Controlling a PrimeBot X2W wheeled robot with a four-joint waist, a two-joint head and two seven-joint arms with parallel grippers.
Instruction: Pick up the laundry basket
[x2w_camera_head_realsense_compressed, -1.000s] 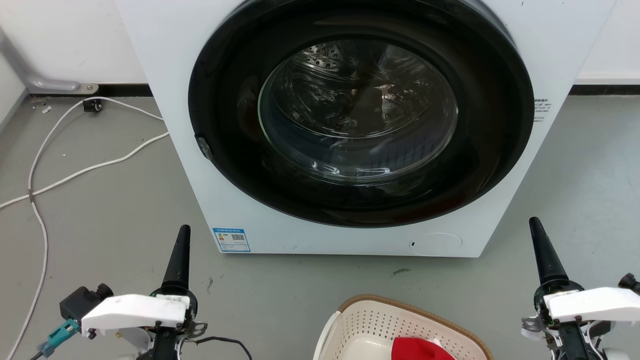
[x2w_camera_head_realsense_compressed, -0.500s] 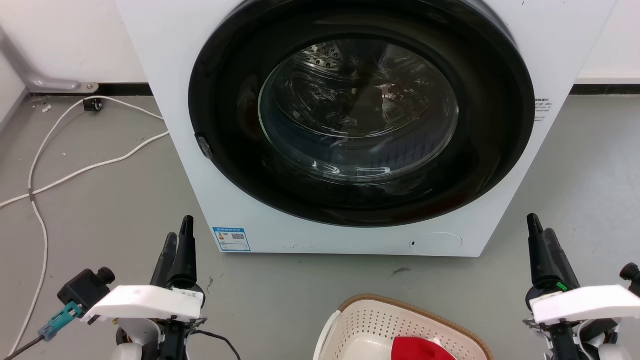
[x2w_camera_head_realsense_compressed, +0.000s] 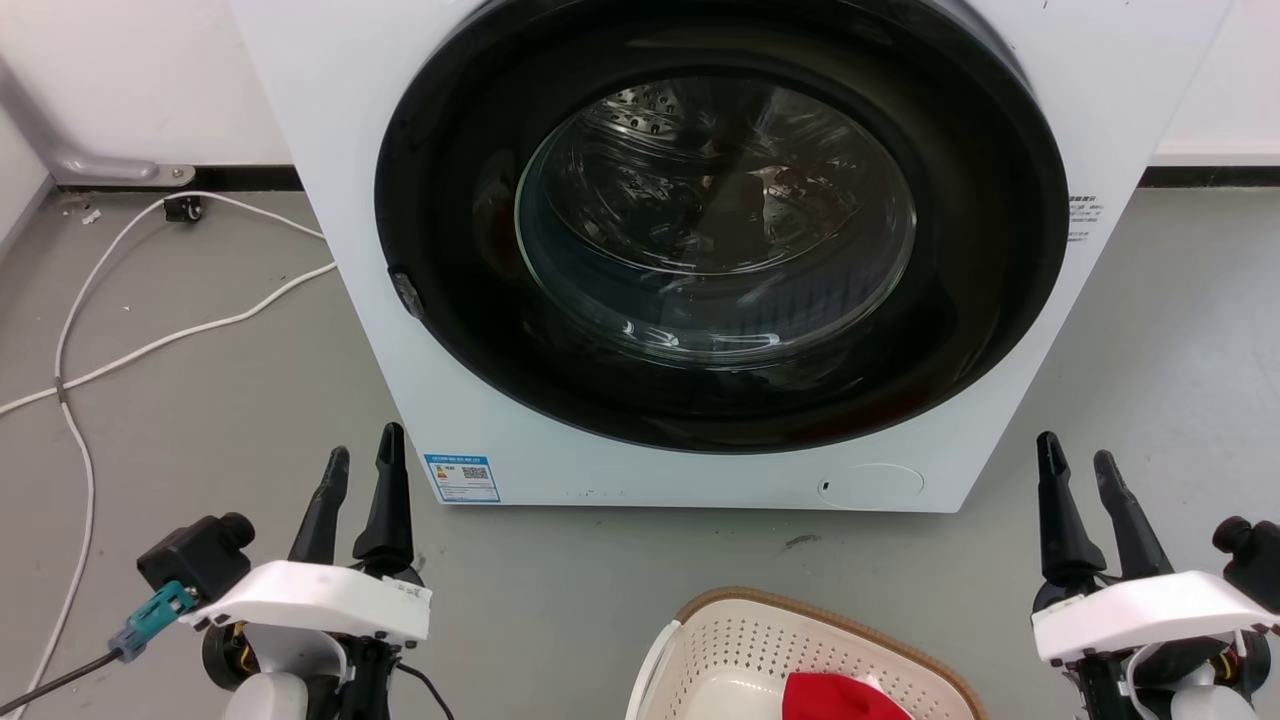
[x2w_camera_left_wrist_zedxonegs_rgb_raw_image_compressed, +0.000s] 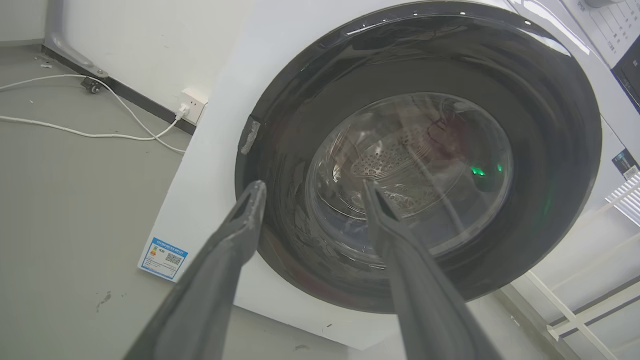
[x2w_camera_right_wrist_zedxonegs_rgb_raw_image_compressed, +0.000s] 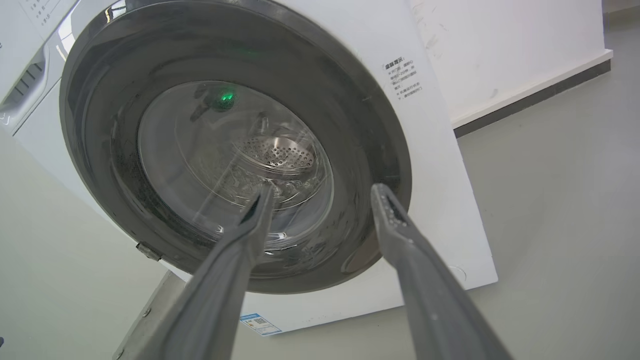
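**A plain laundry corner**

We take this for a laundry space. A white front-loading washing machine (x2w_camera_head_realsense_compressed: 700, 480) stands on a bare grey floor (x2w_camera_head_realsense_compressed: 200, 430) against a white wall (x2w_camera_head_realsense_compressed: 130, 70). Its round dark door (x2w_camera_head_realsense_compressed: 720, 400) is shut over a perforated steel drum (x2w_camera_head_realsense_compressed: 650, 105). A blue label (x2w_camera_head_realsense_compressed: 462, 479) sits at the lower left corner of its front. A white cable (x2w_camera_head_realsense_compressed: 150, 345) trails across the floor to a wall socket (x2w_camera_left_wrist_zedxonegs_rgb_raw_image_compressed: 192, 101) beside the machine. A dark skirting (x2w_camera_head_realsense_compressed: 250, 180) runs along the foot of the wall. Near the machine's front stands a laundry basket (x2w_camera_head_realsense_compressed: 760, 640) with a red cloth (x2w_camera_head_realsense_compressed: 835, 698) inside. We cannot tell whether this is a home or a test room.
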